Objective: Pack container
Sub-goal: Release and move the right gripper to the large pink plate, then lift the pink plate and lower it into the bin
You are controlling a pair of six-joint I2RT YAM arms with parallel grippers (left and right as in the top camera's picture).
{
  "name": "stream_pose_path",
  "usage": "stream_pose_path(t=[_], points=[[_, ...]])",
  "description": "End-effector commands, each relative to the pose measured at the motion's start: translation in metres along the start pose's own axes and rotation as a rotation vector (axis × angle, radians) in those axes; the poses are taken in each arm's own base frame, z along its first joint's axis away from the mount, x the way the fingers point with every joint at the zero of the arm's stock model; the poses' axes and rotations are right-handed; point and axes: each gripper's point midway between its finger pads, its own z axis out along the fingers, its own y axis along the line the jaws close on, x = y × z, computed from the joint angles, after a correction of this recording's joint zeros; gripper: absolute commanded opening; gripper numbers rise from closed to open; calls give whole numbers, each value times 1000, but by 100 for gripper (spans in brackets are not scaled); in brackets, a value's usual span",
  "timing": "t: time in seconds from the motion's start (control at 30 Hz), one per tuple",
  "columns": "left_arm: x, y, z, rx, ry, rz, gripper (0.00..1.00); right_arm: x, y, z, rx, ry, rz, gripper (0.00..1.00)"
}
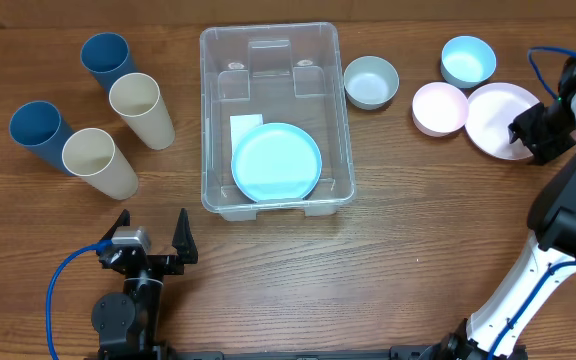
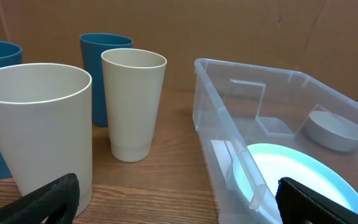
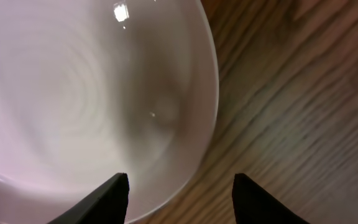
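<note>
From above, the container (image 1: 268,85) sits in the middle of the desk (image 1: 398,230). A light blue plate (image 1: 276,162) lies inside it, partly over a white label (image 1: 245,128). Two blue cups (image 1: 106,58) and two cream cups (image 1: 140,108) stand to its left. Three bowls (image 1: 371,82) and a pink plate (image 1: 501,120) lie to its right. The left jaws are apart and hold nothing, on the near side of the container, a bit left.

The left wrist view shows the container's clear wall from the side, with a grey bowl seen through it.

The right wrist view shows only the pink plate up close. Its edge sits between the right jaws, which are apart.
</note>
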Motion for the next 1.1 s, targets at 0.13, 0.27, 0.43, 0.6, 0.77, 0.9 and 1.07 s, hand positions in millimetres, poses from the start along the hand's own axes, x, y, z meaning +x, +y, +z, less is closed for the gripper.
stream_pose_path(t=[0.13, 0.27, 0.43, 0.6, 0.77, 0.9, 1.07], points=[[0, 2, 0, -9, -5, -9, 100, 12, -11, 44, 34, 18, 31, 39], [0, 2, 0, -9, -5, -9, 100, 8, -11, 45, 26, 6, 36, 11], [0, 2, 0, -9, -5, -9, 100, -7, -35, 46, 27, 8, 99, 4], [0, 2, 0, -9, -5, -9, 100, -25, -61, 33, -29, 38, 161, 4], [0, 2, 0, -9, -5, -9, 100, -41, -48, -22, -136, 25, 179, 4], [0, 2, 0, -9, -5, -9, 100, -56, -26, -97, -235, -82, 148, 4], [0, 2, 0, -9, -5, -9, 100, -37, 16, -194, -401, -205, 26, 4]])
